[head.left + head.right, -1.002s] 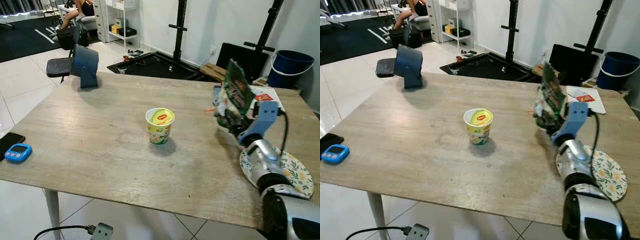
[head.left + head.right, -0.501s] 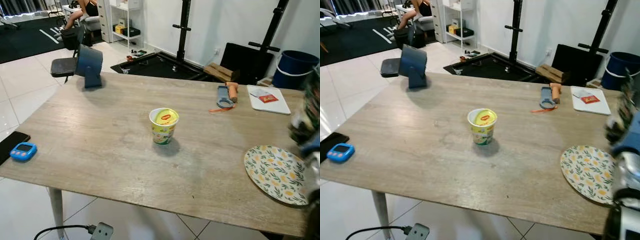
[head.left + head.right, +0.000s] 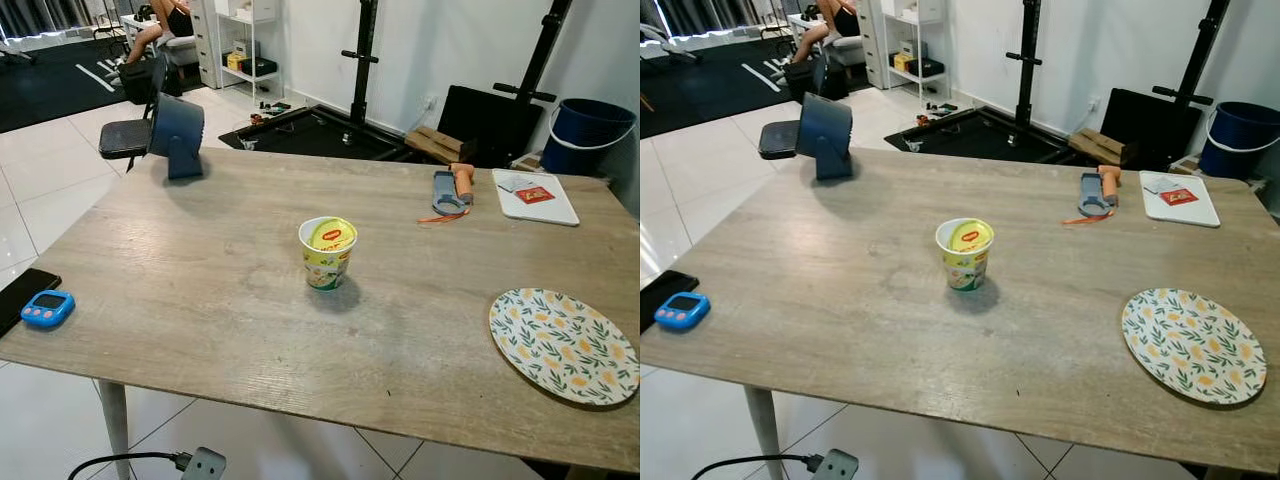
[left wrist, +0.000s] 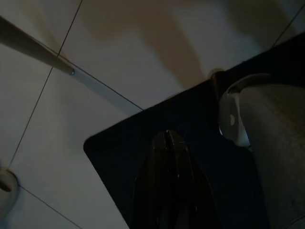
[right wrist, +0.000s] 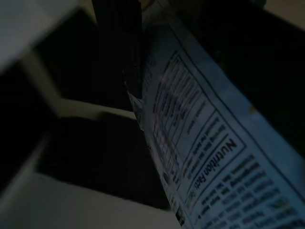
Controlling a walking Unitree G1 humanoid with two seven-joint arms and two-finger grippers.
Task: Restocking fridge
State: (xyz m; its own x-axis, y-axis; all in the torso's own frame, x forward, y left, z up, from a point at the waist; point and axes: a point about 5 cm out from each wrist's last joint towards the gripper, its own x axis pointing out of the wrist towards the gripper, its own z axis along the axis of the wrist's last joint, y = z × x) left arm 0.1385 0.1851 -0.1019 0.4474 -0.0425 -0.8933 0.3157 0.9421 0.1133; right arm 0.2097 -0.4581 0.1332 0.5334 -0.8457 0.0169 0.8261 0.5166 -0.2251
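A yellow cup of instant noodles [image 3: 328,252] stands upright near the middle of the wooden table [image 3: 180,270]. In the right wrist view a snack packet [image 5: 205,143] with a nutrition-facts panel lies close along my right gripper [image 5: 136,71], which is shut on it in dim light. My left gripper [image 4: 167,138] hangs idle with its fingers shut, above a black mat on the tiled floor.
A leaf-patterned plate [image 3: 563,345] lies at the table's right front. A grey and orange tool [image 3: 447,192] and a white board [image 3: 534,196] sit at the back right, a dark blue fan [image 3: 177,133] at the back left. A blue timer [image 3: 47,308] rests on the left edge. A person [image 3: 160,20] sits far behind.
My right arm with the green packet has swung off to the right and dropped out of the head views. The cup and the other things on the table stay put.
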